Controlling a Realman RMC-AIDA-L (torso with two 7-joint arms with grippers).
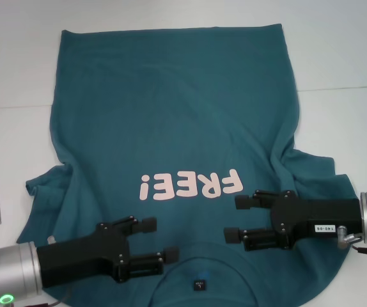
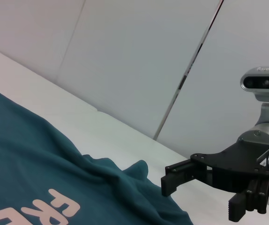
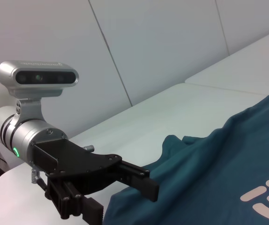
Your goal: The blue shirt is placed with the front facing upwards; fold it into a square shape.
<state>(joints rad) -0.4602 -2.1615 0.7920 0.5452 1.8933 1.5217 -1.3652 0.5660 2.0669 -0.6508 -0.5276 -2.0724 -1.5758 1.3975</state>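
White table [image 1: 337, 57] under everything, pale wall panels [image 2: 139, 51] behind. You've got the blue shirt [image 1: 171, 109] flat, front up, collar [image 1: 199, 268] toward the robot, hem at the far edge, long axis running away from you. Left gripper [image 1: 160, 242] and right gripper [image 1: 238, 219] hover over the chest, either side of the collar, both with fingers spread, holding nothing. Both sleeves are rumpled; nothing else blocks.

White desk [image 1: 337, 57] is carrying the work; a seam is running across its surface. Pale grey wall panels [image 2: 139, 56] are standing behind, dark joints dividing them. Lighting is reading even.
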